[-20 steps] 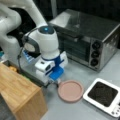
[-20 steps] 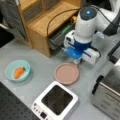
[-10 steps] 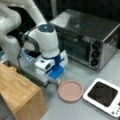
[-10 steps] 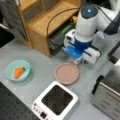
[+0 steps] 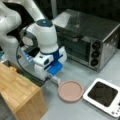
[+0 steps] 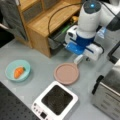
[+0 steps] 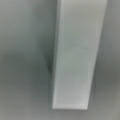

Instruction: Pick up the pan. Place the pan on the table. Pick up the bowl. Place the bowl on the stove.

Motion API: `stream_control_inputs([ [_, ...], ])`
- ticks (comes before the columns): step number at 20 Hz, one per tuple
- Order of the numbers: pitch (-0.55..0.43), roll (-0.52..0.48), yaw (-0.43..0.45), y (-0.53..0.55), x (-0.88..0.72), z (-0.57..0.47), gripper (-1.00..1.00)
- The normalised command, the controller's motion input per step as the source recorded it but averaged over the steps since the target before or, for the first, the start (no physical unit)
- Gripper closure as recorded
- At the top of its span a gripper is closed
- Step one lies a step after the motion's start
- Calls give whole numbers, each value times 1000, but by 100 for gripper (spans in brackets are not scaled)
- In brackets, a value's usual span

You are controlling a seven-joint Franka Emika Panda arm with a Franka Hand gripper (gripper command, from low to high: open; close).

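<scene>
Pan sits on the bench, stove empty; gripper low over its handle, jaws open.

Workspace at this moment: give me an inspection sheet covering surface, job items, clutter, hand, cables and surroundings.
Surface: grey table, flat, bearing everything.
Pan: pan rests on the table beside the stove, white handle toward the arm.
Stove: stove, black top bare.
Bowl: teal bowl at a front view's left, on the table, orange food inside.
Clutter: wooden shelf unit; small items behind the arm, unclear.
Hand: hand low over the pan handle.
Cables: black cable across the shelf top.
Surroundings: steel toaster oven.
</scene>
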Motion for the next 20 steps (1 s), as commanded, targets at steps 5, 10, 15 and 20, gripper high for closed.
stream_control_inputs([
  [5,158,75,-19,-15,115,214,-100],
  [10,247,117,-36,-102,354,321,-100],
  [15,289,76,-106,-107,513,399,-100],
  [20,368,56,-112,-71,596,497,-100],
])
